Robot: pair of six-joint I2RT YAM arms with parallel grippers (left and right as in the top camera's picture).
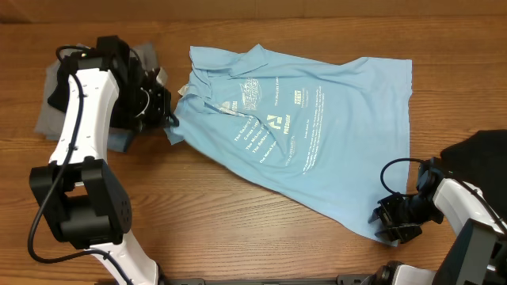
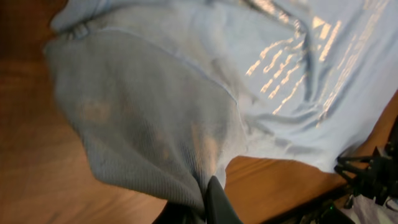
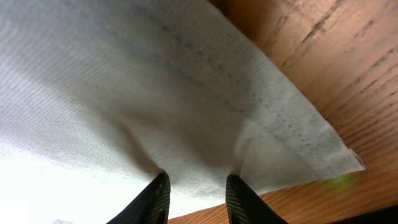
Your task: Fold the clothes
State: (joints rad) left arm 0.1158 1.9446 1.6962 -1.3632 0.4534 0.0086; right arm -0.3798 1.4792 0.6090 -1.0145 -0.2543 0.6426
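Shirt: sky-blue cloth, soft and matt; up close a fine ribbed knit w/ double-stitched hem. Printed lettering: white, smooth, catching the light w/ a slight sheen in the left-wrist view. Table: med.-brown wood, grain visible, low-sheen finish. Left arm: glossy white plastic shell, matt black joints & base. Right arm: same white gloss over black. Black garment at rt edge: matt cloth, no shine. Grey cloth behind the left arm: dull, soft-looking. Right gripper: fingers dark, ribbed, matt.
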